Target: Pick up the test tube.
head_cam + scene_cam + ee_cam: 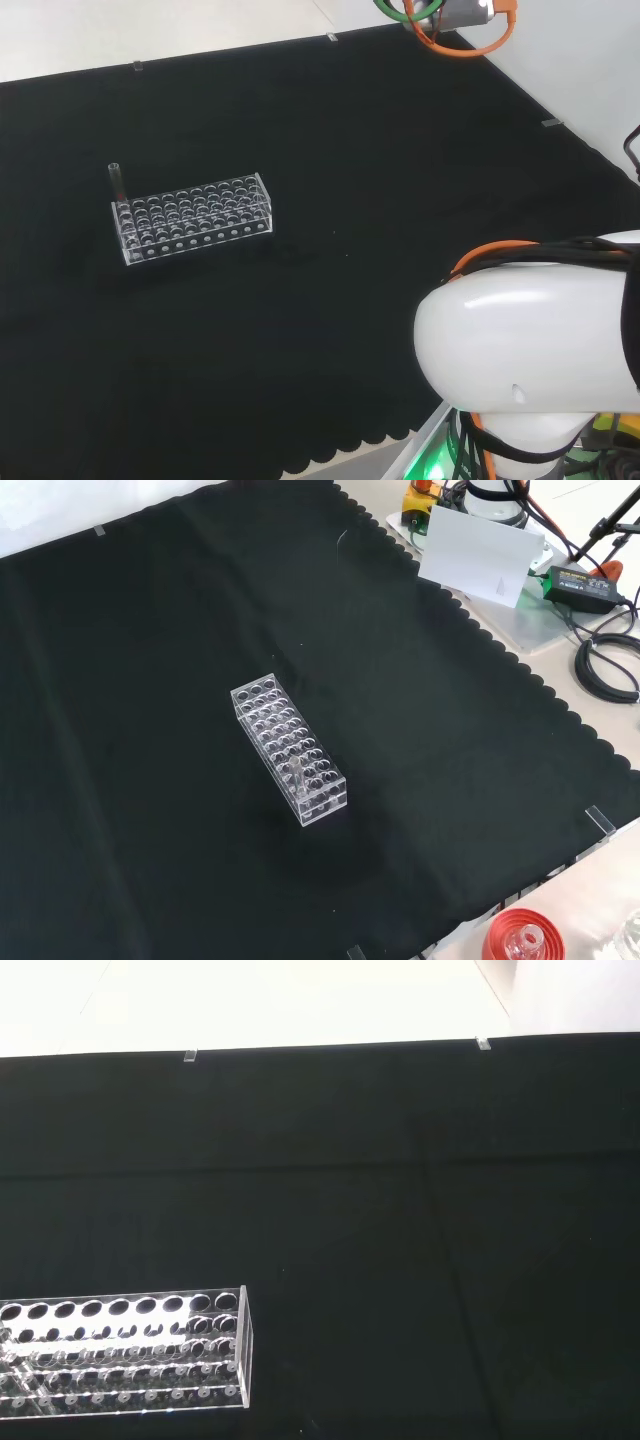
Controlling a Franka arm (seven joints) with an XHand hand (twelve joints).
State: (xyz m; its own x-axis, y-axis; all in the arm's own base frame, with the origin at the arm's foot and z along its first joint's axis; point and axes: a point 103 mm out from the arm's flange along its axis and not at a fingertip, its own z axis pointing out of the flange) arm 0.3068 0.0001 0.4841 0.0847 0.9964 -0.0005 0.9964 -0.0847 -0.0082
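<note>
A clear plastic test tube rack (195,217) with many round holes lies on the black cloth, left of centre in the head view. One clear test tube (116,181) stands upright in the hole at the rack's far left corner and rises above it. In the front view the rack (288,746) runs diagonally at mid-cloth, and the test tube (298,778) stands near its nearer end. The wrist view takes in one end of the rack (130,1350) from some distance off.
The arm's white link (530,350) bulks at the head view's lower right. A red ribbed stand (522,937) sits at the cloth's near edge in the front view. Cables, a white card and a power brick (575,580) lie off the cloth at upper right.
</note>
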